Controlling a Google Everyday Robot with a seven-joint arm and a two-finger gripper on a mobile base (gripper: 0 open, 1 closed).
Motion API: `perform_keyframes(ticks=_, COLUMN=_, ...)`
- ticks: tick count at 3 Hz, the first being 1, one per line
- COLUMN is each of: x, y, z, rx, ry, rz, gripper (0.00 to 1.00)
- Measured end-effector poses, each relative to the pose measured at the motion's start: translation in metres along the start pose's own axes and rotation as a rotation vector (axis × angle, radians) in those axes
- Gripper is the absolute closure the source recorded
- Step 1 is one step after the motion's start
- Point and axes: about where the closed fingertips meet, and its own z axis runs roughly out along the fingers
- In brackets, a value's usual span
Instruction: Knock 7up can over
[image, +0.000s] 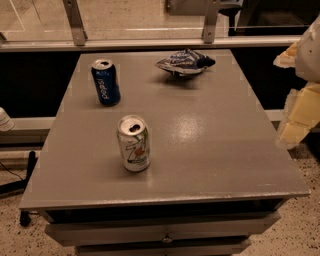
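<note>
The 7up can (134, 143) stands upright on the grey table (210, 145), toward the front left, its silver top opened. It is white and silver with a green band and a small red mark. My gripper (296, 95) shows as pale yellowish parts at the right edge of the view, beside the table's right side and raised above its surface. It is far to the right of the can and does not touch it.
A dark blue Pepsi can (105, 82) stands upright at the back left of the table. A crumpled blue chip bag (185, 62) lies at the back middle. A rail with metal posts (75, 22) runs behind the table. Drawers sit under the tabletop.
</note>
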Motion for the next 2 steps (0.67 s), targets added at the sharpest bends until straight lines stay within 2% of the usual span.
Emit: perform_keyframes(ticks=2, x=-0.0031, y=0.002, z=0.0002, rx=0.0, ry=-0.024, rz=0.016, gripper=0.0)
